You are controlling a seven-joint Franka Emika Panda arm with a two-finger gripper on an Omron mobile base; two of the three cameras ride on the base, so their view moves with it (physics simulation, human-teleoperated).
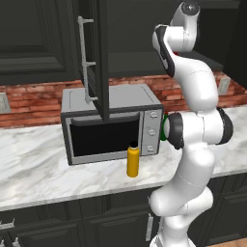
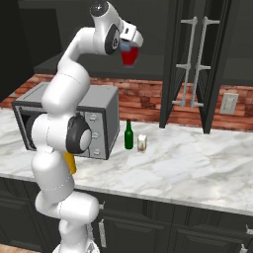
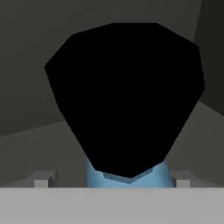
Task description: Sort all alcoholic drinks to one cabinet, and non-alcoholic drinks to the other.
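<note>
The flat-sided bottle (image 2: 129, 56), blue above and red below, stands upright high in the dark upper cabinet. Its black cap (image 3: 127, 96) looms large in the hand view, with the blue shoulder beneath. My gripper (image 2: 129, 45) (image 3: 113, 179) sits over the bottle's top, open, and its fingertips (image 3: 43, 178) stand clear of the blue sides. On the counter stand the green bottle (image 2: 129, 135) and the small cream container (image 2: 142, 143), side by side. The yellow-orange bottle (image 1: 132, 161) (image 2: 70, 163) stands in front of the microwave, partly hidden behind my arm in the right base view.
A grey microwave (image 1: 111, 103) (image 2: 101, 106) sits on the marble counter (image 1: 43, 164) (image 2: 188, 163). Open dark cabinet doors with long handles (image 1: 89, 58) (image 2: 190, 64) hang over the counter. Brick wall and an outlet (image 2: 229, 103) lie behind.
</note>
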